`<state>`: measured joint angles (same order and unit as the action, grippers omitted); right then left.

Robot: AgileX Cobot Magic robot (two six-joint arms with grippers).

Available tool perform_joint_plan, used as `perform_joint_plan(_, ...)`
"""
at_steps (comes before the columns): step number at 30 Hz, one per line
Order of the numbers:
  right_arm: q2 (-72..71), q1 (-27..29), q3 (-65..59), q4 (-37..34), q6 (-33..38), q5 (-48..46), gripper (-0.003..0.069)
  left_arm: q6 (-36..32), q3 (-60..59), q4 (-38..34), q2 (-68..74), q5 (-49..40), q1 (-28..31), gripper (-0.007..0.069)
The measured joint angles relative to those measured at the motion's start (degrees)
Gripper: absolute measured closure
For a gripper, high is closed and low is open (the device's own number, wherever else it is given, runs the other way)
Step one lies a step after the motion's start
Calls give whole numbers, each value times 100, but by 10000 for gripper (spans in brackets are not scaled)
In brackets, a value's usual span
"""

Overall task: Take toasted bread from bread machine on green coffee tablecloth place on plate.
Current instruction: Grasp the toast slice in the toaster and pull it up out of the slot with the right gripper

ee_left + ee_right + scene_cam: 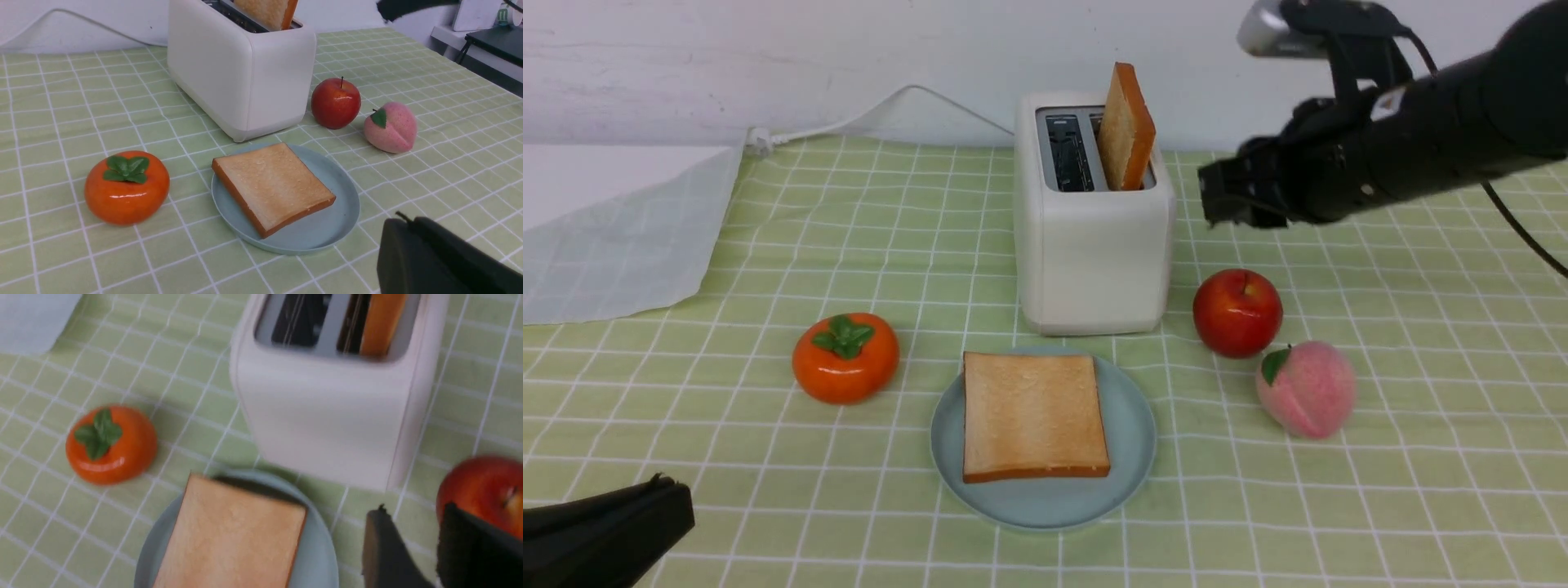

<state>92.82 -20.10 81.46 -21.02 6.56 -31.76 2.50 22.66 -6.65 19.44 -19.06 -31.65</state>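
One wrist view shows right pincer parted

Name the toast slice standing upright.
The golden-tan slice in the right slot of the boxy cream-white toaster; the other slice lies flat on the round blue-green plate.

Bright, even overhead light is casting soft shadows beside the toaster and glinting on the apple. The right wrist view is looking blurred.
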Motion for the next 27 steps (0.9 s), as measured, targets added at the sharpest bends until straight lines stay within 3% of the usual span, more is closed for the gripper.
perform_joint_plan(4,523,0,629,-69,15,268,257,0,-13,16,0,0,0,638)
perform_joint_plan(8,1224,0,1242,-161,20,466,162,0,-15,40,0,0,0,638)
perform_joint_plan(19,2251,7,2384,-216,20,743,148,0,-15,91,0,-71,0,638)
perform_joint_plan(27,2663,58,2502,-92,20,1135,157,-250,-20,382,0,-146,0,638)
